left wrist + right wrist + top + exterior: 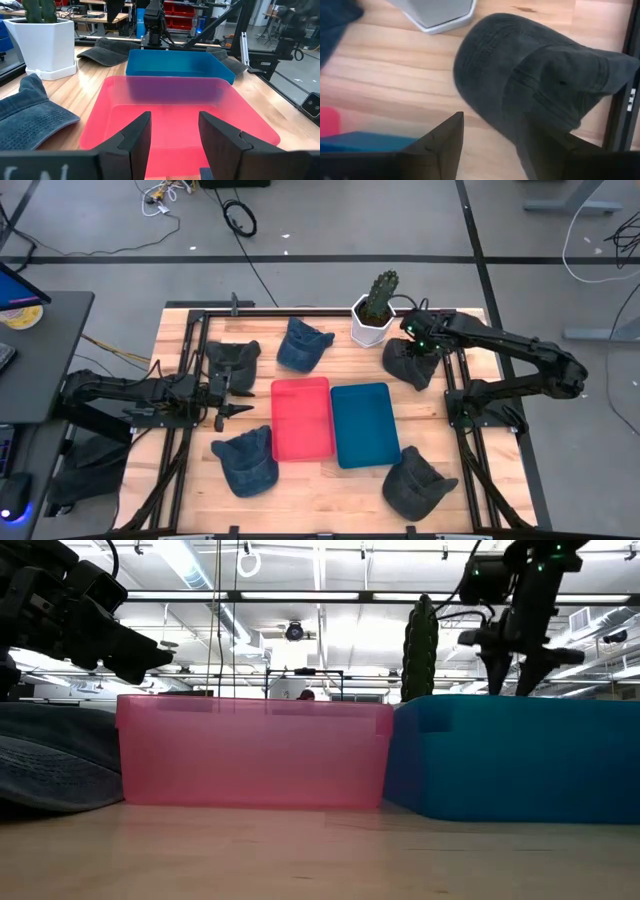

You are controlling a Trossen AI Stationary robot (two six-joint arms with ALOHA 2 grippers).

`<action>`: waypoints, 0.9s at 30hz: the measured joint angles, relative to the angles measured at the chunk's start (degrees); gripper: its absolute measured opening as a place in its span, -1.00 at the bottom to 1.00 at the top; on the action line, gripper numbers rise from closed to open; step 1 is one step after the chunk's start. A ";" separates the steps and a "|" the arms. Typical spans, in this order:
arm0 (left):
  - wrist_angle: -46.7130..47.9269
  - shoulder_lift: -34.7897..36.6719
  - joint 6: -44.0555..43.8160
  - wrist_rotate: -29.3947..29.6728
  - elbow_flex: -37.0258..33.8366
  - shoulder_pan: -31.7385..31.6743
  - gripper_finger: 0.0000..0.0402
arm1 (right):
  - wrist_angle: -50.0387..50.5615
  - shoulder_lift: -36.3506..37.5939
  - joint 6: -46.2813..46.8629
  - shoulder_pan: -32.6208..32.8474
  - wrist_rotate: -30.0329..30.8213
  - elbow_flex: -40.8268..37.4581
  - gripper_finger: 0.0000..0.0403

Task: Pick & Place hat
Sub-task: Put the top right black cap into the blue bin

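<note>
Several caps lie on the wooden table. A dark grey hat (410,363) rests flat beside the white cactus pot (372,325) at the far right. My right gripper (420,343) hangs over it, open and pointing down. In the right wrist view the hat (530,70) fills the space ahead of the spread fingers (492,122), which stand above its crown and brim without touching. In the low view this gripper (520,665) is higher than the blue tray's rim. My left gripper (175,117) waits open at the table's left (232,395), level, facing the red tray.
The red tray (302,418) and blue tray (365,423) sit side by side mid-table. Two denim caps (303,345) (248,460) and two more dark caps (230,358) (415,483) lie around them. The cactus pot and the black frame rail (450,380) crowd the right gripper.
</note>
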State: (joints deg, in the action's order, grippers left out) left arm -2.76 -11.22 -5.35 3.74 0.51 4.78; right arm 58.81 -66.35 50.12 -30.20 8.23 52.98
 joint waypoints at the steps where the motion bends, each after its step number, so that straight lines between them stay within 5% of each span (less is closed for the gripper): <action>1: 0.00 0.00 -0.01 -0.01 0.00 0.02 -0.15 | -0.49 0.00 0.18 0.01 0.75 -1.00 0.01; 27: 0.00 0.00 -0.01 0.01 0.00 0.00 -0.15 | -29.25 0.00 -2.18 -11.43 -1.00 -22.33 0.01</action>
State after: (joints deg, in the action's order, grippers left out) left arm -2.76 -11.22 -5.37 3.75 0.51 4.78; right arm 29.56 -66.35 47.94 -41.63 7.22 30.65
